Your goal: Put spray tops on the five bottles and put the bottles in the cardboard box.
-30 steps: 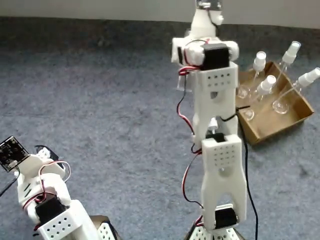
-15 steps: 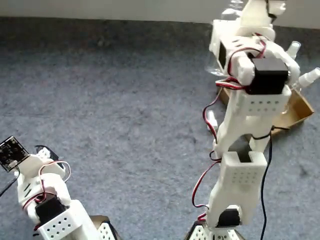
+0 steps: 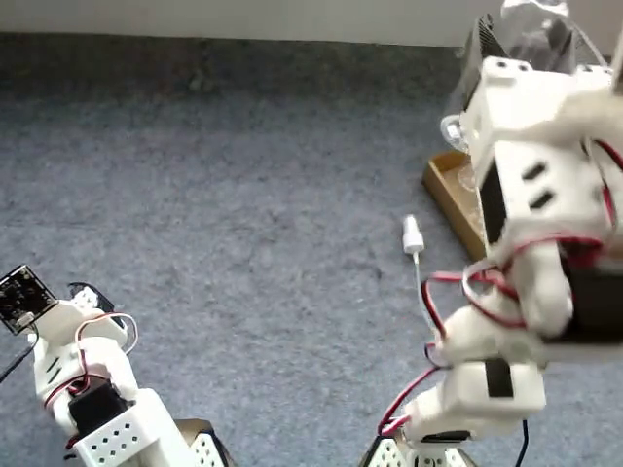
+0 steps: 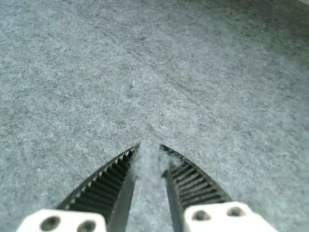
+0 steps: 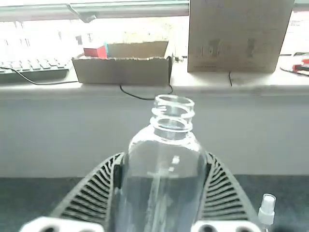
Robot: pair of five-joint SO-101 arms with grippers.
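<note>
My right gripper (image 5: 164, 159) is shut on a clear bottle (image 5: 166, 164) with an uncapped neck, held upright in the air. In the high view that bottle (image 3: 521, 44) shows at the top right, above the raised right arm (image 3: 535, 195). One white spray top (image 3: 413, 236) with its long tube lies on the grey carpet left of the cardboard box (image 3: 450, 190), which the arm mostly hides. Another spray top (image 5: 265, 205) shows low beside the right gripper. My left gripper (image 4: 149, 150) hangs just over bare carpet, its fingers slightly apart and holding nothing.
The left arm (image 3: 78, 375) sits folded at the near left corner. Grey carpet (image 3: 214, 195) spreads across the middle and left. A pale wall (image 5: 72, 135) runs along the far side, with boxes and a keyboard on a ledge above it.
The right arm has swung right and risen toward the camera with the bottle. It now covers the box and its bottles, and the spray top on the carpet has come into sight. The left arm is still.
</note>
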